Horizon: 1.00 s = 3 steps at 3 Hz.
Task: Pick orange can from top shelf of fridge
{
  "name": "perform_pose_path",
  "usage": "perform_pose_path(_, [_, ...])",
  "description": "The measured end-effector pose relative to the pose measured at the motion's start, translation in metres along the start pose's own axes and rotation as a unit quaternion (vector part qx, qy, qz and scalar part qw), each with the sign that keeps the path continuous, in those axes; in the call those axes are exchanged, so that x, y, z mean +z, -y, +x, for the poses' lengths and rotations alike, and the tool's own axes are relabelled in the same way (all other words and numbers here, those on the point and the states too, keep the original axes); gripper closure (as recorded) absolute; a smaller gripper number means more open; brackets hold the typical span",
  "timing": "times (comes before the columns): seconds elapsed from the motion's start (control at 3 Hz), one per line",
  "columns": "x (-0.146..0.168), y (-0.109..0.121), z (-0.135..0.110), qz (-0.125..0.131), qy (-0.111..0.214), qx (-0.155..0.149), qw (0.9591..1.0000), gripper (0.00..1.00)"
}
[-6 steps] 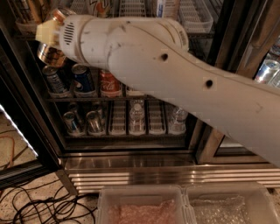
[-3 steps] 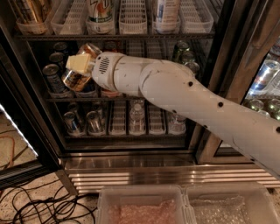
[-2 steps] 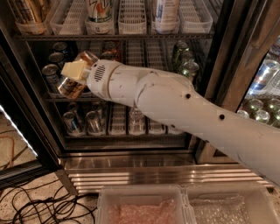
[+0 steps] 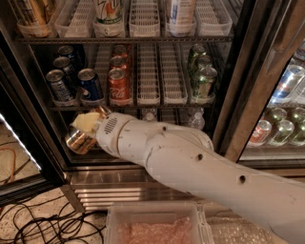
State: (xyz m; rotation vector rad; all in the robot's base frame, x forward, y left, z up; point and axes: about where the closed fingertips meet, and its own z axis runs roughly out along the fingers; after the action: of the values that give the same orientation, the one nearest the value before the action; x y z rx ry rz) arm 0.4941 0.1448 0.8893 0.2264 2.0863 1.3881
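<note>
The gripper [image 4: 84,130] hangs low in front of the open fridge [image 4: 237,76], level with its lowest rack, with pale fingers [image 4: 86,122] clamped on the orange can [image 4: 78,141]. The can is tilted, its silver rim pointing down and left. The white arm [image 4: 190,162] reaches in from the lower right. Above, the top shelf [image 4: 143,40] carries a 7UP can [image 4: 108,10] in its white lanes. The rack below holds blue cans [image 4: 90,85], red cola cans [image 4: 119,86] and green cans [image 4: 205,80]. Black cables [image 4: 43,223] lie on the floor at the left.
</note>
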Motion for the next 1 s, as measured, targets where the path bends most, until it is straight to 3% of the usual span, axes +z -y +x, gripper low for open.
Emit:
perform_pose_path(0.33, [0.001,0.006,0.008,0.005,-0.006,0.004,1.0,1.0])
perform_pose_path(0.67, [-0.013,0.025,0.017,0.013,0.02,0.044,0.9988,1.0])
perform_pose_path(1.0, [-0.045,0.059,0.039,0.038,0.08,0.118,0.989,1.0])
